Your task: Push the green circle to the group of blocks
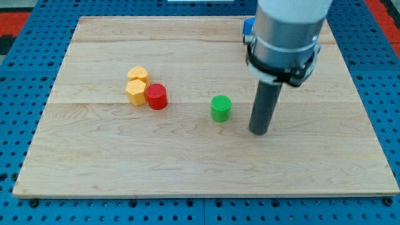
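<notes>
The green circle (220, 107) stands upright near the middle of the wooden board (125, 169). My tip (259, 132) rests on the board a short way to the view's right of the green circle and slightly lower, with a small gap between them. The group of blocks lies to the view's left: a yellow heart block and a yellow hexagon block (137, 76) (135, 92) stacked along the view's vertical, and a red circle (156, 96) touching them on their right. The green circle is well apart from that group.
A blue block (248, 26) shows at the view's top, mostly hidden behind the arm's grey body (289, 31). The board lies on a blue pegboard table (19, 69) that surrounds it on all sides.
</notes>
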